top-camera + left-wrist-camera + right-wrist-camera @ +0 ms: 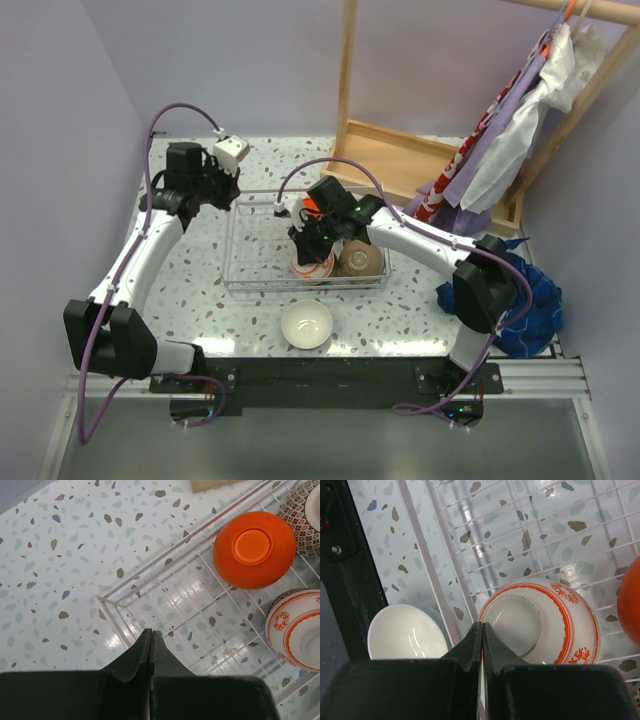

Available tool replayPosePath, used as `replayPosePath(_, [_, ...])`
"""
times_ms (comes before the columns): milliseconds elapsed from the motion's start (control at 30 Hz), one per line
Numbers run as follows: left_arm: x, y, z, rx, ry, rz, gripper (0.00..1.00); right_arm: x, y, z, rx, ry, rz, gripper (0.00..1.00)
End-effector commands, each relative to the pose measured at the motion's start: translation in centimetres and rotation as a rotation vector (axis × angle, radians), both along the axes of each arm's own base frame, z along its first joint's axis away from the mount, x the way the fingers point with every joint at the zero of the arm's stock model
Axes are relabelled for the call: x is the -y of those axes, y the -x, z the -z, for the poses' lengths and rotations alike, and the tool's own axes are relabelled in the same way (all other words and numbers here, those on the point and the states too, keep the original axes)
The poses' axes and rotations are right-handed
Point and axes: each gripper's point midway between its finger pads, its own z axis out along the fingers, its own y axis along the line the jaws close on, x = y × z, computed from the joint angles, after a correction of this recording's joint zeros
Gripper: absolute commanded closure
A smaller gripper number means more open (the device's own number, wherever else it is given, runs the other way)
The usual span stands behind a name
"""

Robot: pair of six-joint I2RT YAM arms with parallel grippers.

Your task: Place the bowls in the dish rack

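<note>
Right gripper [481,628] fills the bottom of its own wrist view. Its fingers are pressed together with nothing between them, tips over the near rim of the red-patterned bowl [540,622]. Whether they touch it: cannot tell. Left gripper [151,633] is likewise closed and empty, hanging over the far-left corner of the dish rack [262,245].

Progress:
- Inside the rack, the orange bowl [254,549] sits foot-up toward the far side.
- Red-patterned bowl is foot-up against the near wall, with the tan-brown bowl [361,260] just beside it on the right.
- A dark lattice-patterned bowl [300,512] shows at the edge of the left wrist view. Cannot tell whether it is the tan-brown one or a fourth.
- Outside the rack, the white bowl [307,325] sits mouth-up on the table [200,290], just beside the near wall.
- No other bowls in view.
- Judgement: the load is well past halfway, with one visible bowl left to go in.

Room:
- Left half of the rack is bare wire, with ample floor for the white bowl.
- The near wall stands between that bowl and the floor, so it likely needs lifting over, not sliding.
- White bowl lies between the rack and the black rail [300,370] at the table's near edge. Space is tight there, and an approach from above looks cleanest.
- The right side is crowded: wooden frame [400,150], hanging clothes [520,150], and a blue cloth [530,300] against the right arm's elbow.
</note>
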Motion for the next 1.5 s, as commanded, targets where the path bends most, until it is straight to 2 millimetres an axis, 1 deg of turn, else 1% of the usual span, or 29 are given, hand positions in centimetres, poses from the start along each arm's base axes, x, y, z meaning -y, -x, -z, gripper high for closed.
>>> replayPosePath(0, [0.3,-0.3,-1.2,0.049,0.033,0.013,1.00,0.3,-1.1,-0.4,-0.045,-0.022,0.067,1.00])
replayPosePath(133, [0.5,-0.5,-0.9,0.041,0.038,0.022,1.00,0.6,-1.5,-0.5,-0.033,-0.016,0.080,1.00])
replayPosePath(200, [0.6,-0.5,-0.8,0.039,0.043,0.029,1.00,0.9,-1.6,-1.1,-0.010,-0.019,0.085,1.00])
replayPosePath(267, [0.8,-0.6,-0.8,0.038,0.051,0.036,1.00,1.4,-1.6,-1.3,0.000,-0.016,0.093,1.00])
replayPosePath(400, [1.0,-0.8,-0.9,0.039,0.056,0.041,1.00,2.3,-1.8,-1.4,0.010,-0.007,0.113,1.00])
replayPosePath(567, [1.4,-1.0,-1.0,0.032,0.077,0.054,1.00,2.3,-2.2,-2.2,0.037,-0.025,0.131,1.00])
replayPosePath(667, [1.5,-1.1,-0.7,0.023,0.081,0.056,1.00,2.5,-3.2,-2.0,0.065,-0.007,0.165,1.00])
replayPosePath(700, [1.6,-1.1,-0.8,0.025,0.084,0.058,1.00,2.5,-3.3,-1.6,0.062,0.007,0.164,1.00])
replayPosePath(933, [1.5,-1.1,-0.7,0.023,0.080,0.055,1.00,2.8,-4.5,-1.2,0.084,0.023,0.198,1.00])
replayPosePath(1000, [1.5,-1.0,-0.4,0.015,0.081,0.057,1.00,3.0,-5.0,-1.3,0.094,0.028,0.210,1.00])
replayPosePath(1100, [1.5,-1.2,-0.6,0.018,0.081,0.057,1.00,3.3,-6.1,-1.6,0.107,0.033,0.232,1.00])
replayPosePath(1133, [1.5,-1.2,-0.5,0.016,0.080,0.058,1.00,3.4,-6.3,-2.0,0.113,0.028,0.232,1.00])
replayPosePath(1200, [1.6,-1.3,-0.5,0.014,0.084,0.058,1.00,3.9,-6.5,-1.8,0.095,0.032,0.233,1.00])
replayPosePath(1333, [1.6,-1.3,-0.5,0.016,0.083,0.059,1.00,4.4,-6.7,-1.7,0.092,0.039,0.232,1.00])
replayPosePath(1467, [1.7,-1.3,-0.7,0.020,0.085,0.062,1.00,3.9,-6.5,-2.6,0.091,0.007,0.223,1.00])
